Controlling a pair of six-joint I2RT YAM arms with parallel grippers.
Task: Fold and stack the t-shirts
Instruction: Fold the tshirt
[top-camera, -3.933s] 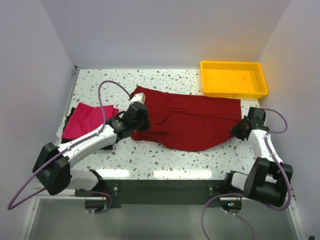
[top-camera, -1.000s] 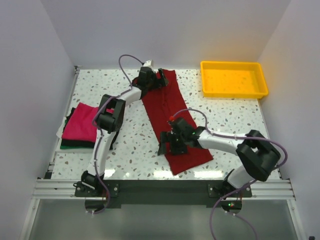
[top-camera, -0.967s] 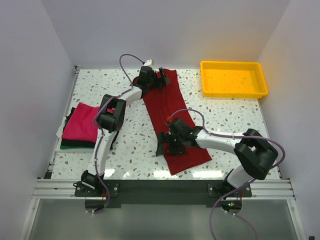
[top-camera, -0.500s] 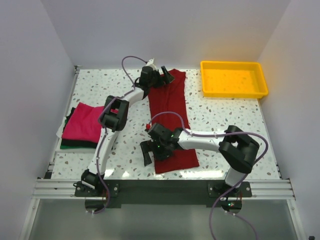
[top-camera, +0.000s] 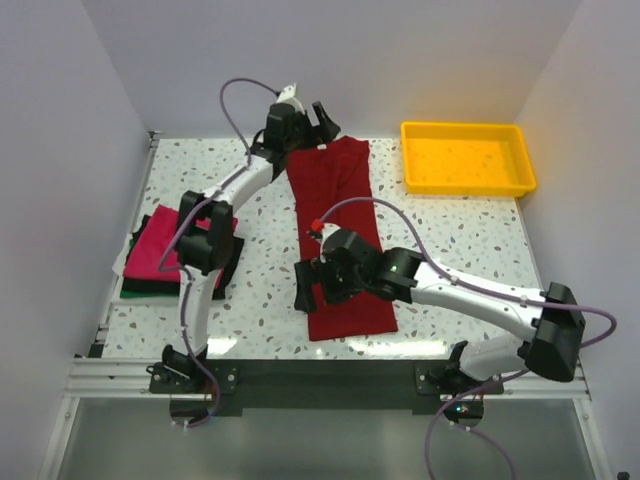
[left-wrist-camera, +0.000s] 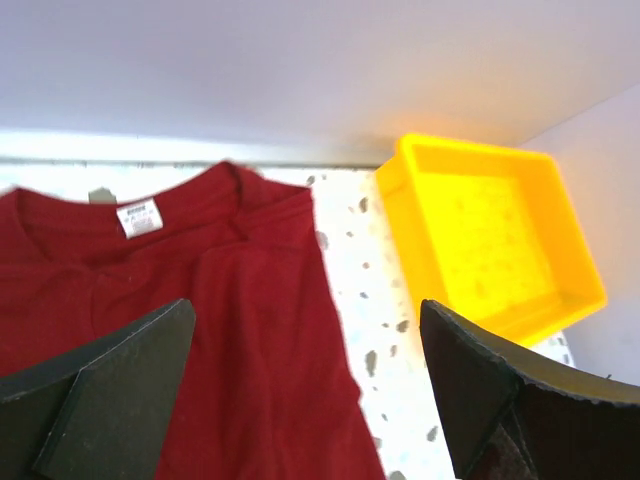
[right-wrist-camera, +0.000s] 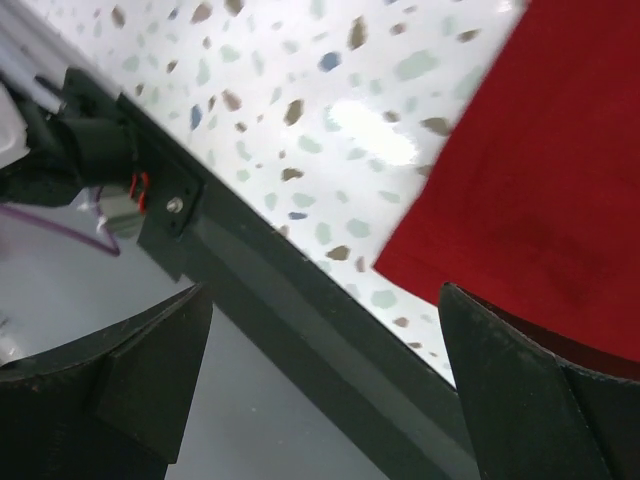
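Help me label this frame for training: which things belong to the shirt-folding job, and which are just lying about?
Part of the job: crimson t-shirt; pink t-shirt; dark shirts beneath it.
Just lying about: yellow tray.

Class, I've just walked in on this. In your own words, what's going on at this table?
Two robot arms are folding a red t-shirt, which lies as a long narrow strip. The left claw hovers open by its collar end at the far side. The right claw is open at the near left corner. Neither grips the cloth. A pink t-shirt sits folded on dark shirts at the left.
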